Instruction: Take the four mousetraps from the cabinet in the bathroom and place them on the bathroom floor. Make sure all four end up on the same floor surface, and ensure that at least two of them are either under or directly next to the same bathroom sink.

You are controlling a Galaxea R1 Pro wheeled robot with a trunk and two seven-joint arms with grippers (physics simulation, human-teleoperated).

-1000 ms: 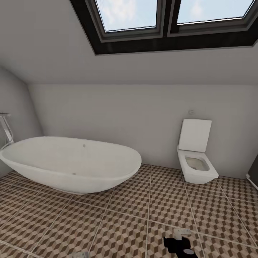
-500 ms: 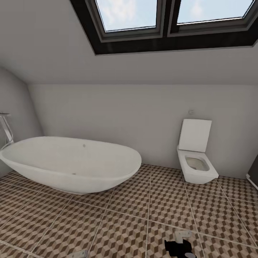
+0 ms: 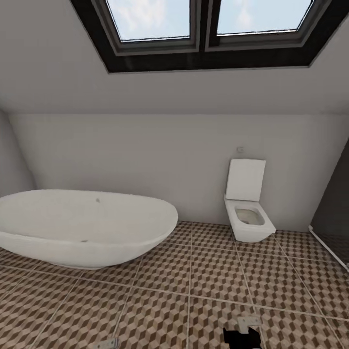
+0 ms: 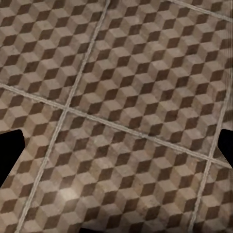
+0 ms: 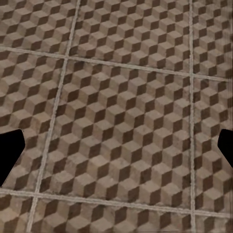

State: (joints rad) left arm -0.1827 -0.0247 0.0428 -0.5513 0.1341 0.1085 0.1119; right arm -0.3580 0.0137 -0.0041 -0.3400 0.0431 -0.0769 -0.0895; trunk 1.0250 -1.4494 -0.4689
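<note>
Bathroom floor (image 3: pixel 203 281) tiles fill the lower frame, with a white bathtub (image 3: pixel 82 228) at left and a toilet (image 3: pixel 248 215) right of center. Both end effectors' states cannot be told; each wrist view faces bare tile.

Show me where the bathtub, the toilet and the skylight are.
bathtub (image 3: pixel 82 228), head view, on its white outer side wall.
toilet (image 3: pixel 248 218), head view, on the bowl's rim.
skylight (image 3: pixel 148 18), head view, on the left glass pane.

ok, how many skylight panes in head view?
2. Left pane and right pane sit side by side in one dark frame above the tub; their tops are cut off.
</note>
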